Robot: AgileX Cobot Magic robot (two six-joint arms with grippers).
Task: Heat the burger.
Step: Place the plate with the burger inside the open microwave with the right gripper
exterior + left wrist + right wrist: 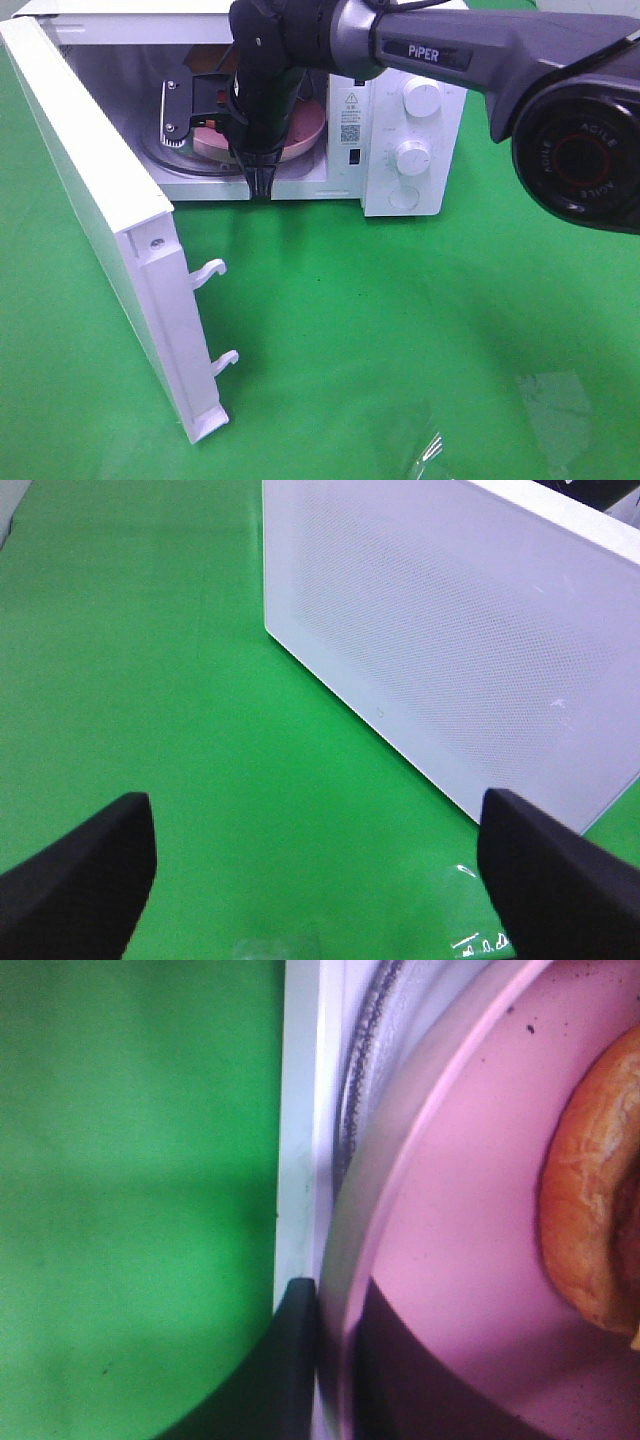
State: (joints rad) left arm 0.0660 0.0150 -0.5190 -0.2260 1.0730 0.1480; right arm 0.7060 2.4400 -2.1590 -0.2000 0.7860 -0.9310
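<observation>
flat green table cover (pixel 420 330), bright even light, soft shadows

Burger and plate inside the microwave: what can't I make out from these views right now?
- Burger: the right wrist view's edge cuts it to a slice of bun; the arm hides it from the high camera.
- Pink plate: whether it sits on the turntable is hidden under the right claw, shut on its rim.
- Dial markings: too small, high view.

right arm (pixel 480 60): grey, white PiPER lettering | joint cap (pixel 585 160): red ring (AGILE) | right tool (pixel 262 186): black
</observation>
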